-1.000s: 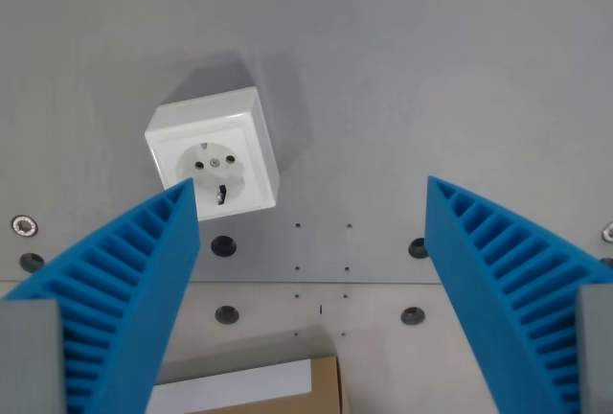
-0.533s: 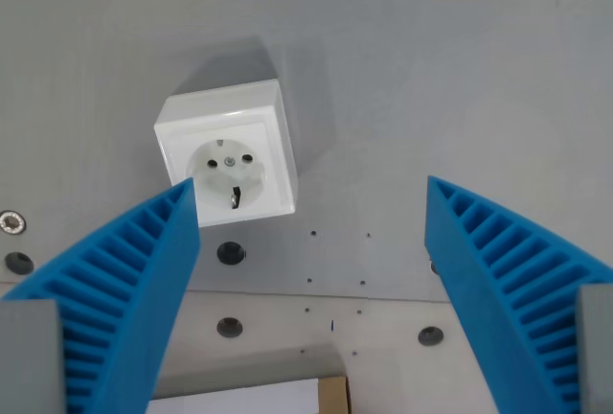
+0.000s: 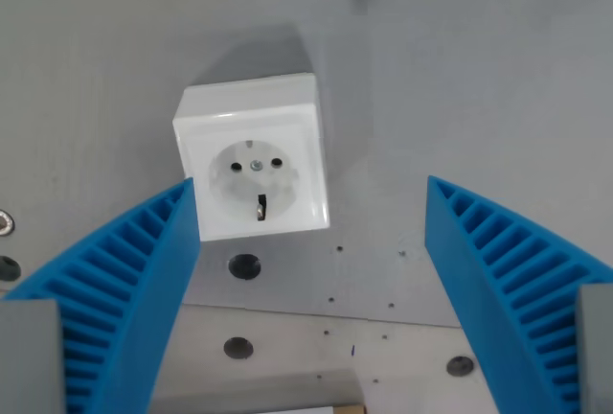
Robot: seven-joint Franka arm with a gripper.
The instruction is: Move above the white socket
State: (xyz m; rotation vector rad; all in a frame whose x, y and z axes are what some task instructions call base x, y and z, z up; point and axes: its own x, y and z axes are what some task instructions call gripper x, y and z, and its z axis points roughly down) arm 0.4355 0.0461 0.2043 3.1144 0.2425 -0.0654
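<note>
So the white socket (image 3: 254, 158) sits on the grey metal plate (image 3: 460, 98), left of centre in the wrist view and a bit above the middle. It's a square surface-mount box with a round recessed face, two pin holes and a screw between them, plus a dark earth clip at the bottom of the recess. It's turned slightly, so its edges aren't square to the frame. The gripper (image 3: 311, 205) is spread wide and holding nothing, both ribbed blue fingers (image 3: 124, 289) poking up from the bottom corners. The finger on the wrist view's left has its tip right at the socket's lower left corner, overlapping it in the picture, though I can't tell if it's actually touching or just above it. The other finger is well apart from the socket. So the socket isn't centred between the jaws, it's pushed toward the left one. Below the socket there's a countersunk bolt hole (image 3: 244, 265) and a seam (image 3: 402, 316) where the plate meets a paler panel.
</note>
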